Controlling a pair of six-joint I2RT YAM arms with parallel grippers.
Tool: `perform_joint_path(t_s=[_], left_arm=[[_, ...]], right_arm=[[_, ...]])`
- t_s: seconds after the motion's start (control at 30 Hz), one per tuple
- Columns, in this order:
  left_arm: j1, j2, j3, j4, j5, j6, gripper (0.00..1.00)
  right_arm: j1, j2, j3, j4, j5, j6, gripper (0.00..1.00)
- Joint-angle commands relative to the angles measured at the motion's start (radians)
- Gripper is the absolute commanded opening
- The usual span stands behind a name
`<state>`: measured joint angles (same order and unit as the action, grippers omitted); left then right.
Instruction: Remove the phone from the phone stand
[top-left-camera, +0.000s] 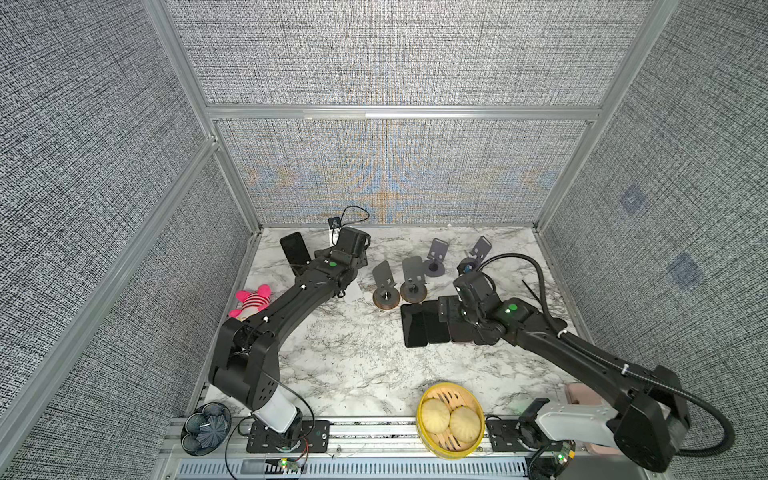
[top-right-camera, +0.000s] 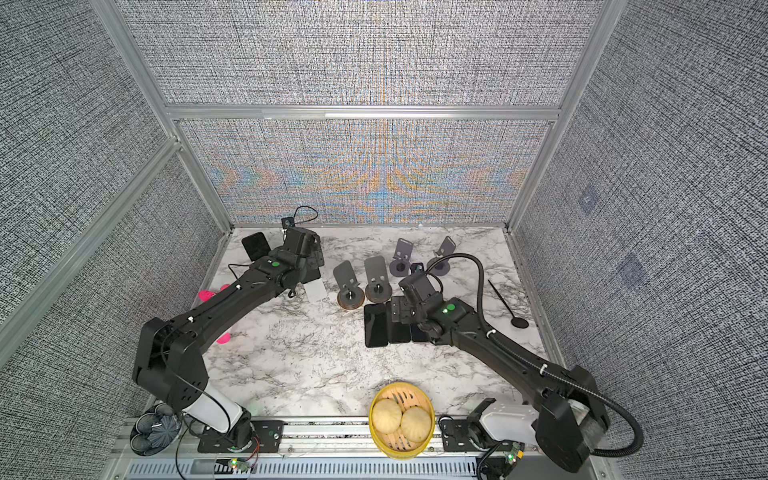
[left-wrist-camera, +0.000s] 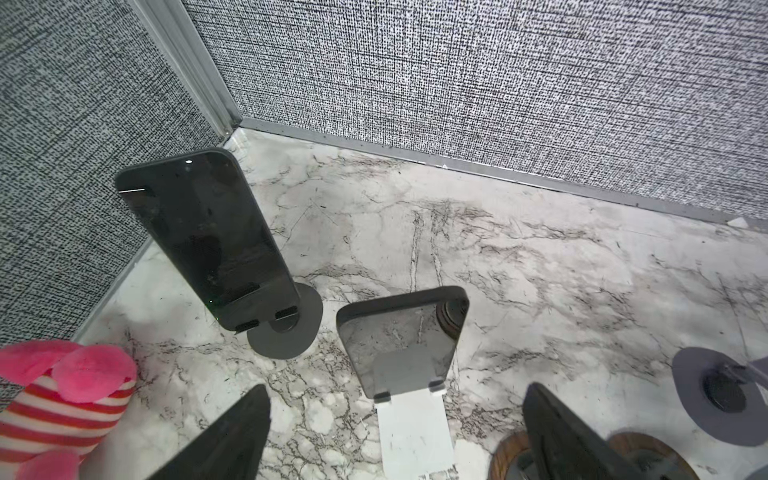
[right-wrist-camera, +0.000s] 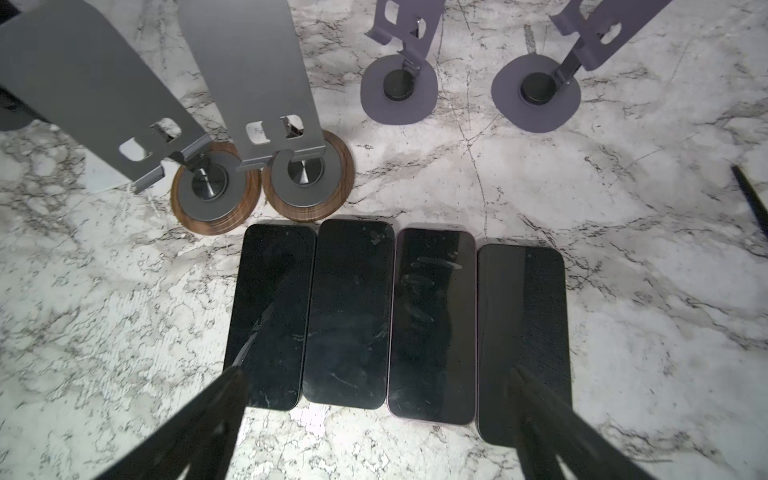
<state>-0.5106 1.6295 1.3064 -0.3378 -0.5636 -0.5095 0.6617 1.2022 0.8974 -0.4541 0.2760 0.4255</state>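
Note:
Two phones stand on stands near the back left corner. One dark phone (left-wrist-camera: 208, 237) leans on a black stand with a round base (left-wrist-camera: 305, 320); it also shows in a top view (top-left-camera: 294, 249). The other phone (left-wrist-camera: 403, 332) rests on a dark grey stand (left-wrist-camera: 415, 432). My left gripper (left-wrist-camera: 397, 388) is open, its fingers (left-wrist-camera: 237, 432) either side of that phone, touching nothing. My right gripper (right-wrist-camera: 377, 370) is open above several phones (right-wrist-camera: 349, 316) lying flat in a row.
Several empty stands (right-wrist-camera: 266, 83) stand behind the flat phones. A pink striped plush (top-left-camera: 252, 300) lies by the left wall. A yellow steamer basket (top-left-camera: 478, 436) with two buns sits at the front edge. A black stick (top-right-camera: 509, 305) lies at the right. Walls close in the back and both sides.

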Motion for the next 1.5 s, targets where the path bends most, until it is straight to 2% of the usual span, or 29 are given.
perform_joint_path(t_s=[0.0,0.17,0.37,0.87,1.3,1.47], left_arm=[[-0.001,0.025,0.016,0.029,-0.028,-0.002,0.98],[0.01,0.08,0.069,-0.036,-0.024,-0.063,0.98],[0.023,0.123,0.084,-0.03,-0.033,-0.093,0.98],[0.048,0.194,0.083,0.016,-0.048,-0.081,0.98],[0.072,0.22,0.088,0.036,-0.041,-0.09,0.93],[0.078,0.231,0.089,0.034,-0.039,-0.105,0.88]], right_arm=[[-0.002,-0.072,-0.063,0.131,-0.04,-0.058,0.99],[-0.01,-0.103,-0.077,0.094,-0.032,-0.062,0.99],[-0.01,-0.107,-0.084,0.076,-0.056,-0.056,0.99],[-0.01,-0.125,-0.087,0.061,-0.048,-0.061,0.99],[-0.011,-0.169,-0.116,0.04,-0.034,-0.072,0.99],[-0.011,-0.161,-0.124,0.053,-0.037,-0.075,0.99]])
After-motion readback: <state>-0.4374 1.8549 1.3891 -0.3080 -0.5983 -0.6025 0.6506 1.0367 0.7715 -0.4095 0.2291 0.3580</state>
